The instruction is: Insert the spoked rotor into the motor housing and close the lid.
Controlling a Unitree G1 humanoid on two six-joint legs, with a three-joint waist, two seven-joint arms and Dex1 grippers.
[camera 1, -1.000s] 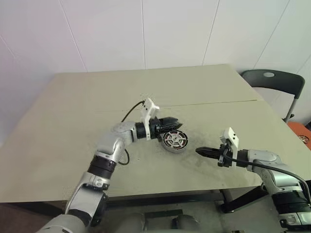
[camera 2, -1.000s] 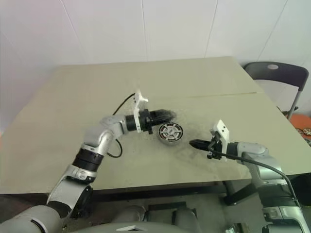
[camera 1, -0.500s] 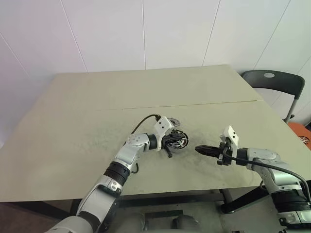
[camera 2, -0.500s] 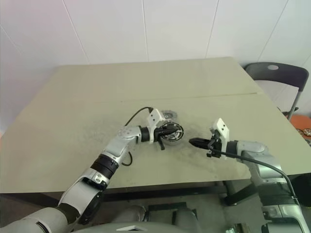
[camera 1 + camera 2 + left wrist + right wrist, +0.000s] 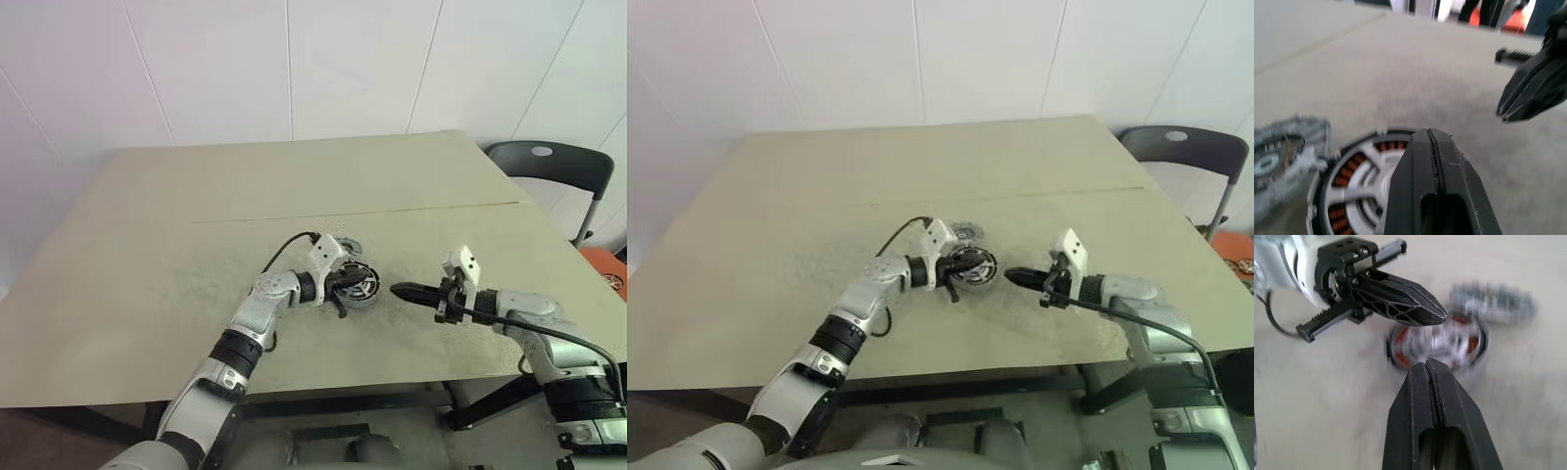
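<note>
The round dark-rimmed spoked rotor (image 5: 1359,188) sat in the copper-wound silver motor housing (image 5: 355,284), the light-grey metal lid (image 5: 1283,159) just beside it. The left gripper (image 5: 349,281) hovered over the rotor and the right gripper (image 5: 397,290) nearby, both with fingers pressed together, empty.

Colours on my bench

Beige bench (image 5: 147,255); dark-rimmed spoked rotor (image 5: 1359,188), silver spokes over copper-orange windings; pale grey lid (image 5: 1283,161); my black left hand (image 5: 1431,139) and right hand (image 5: 1426,369).
</note>
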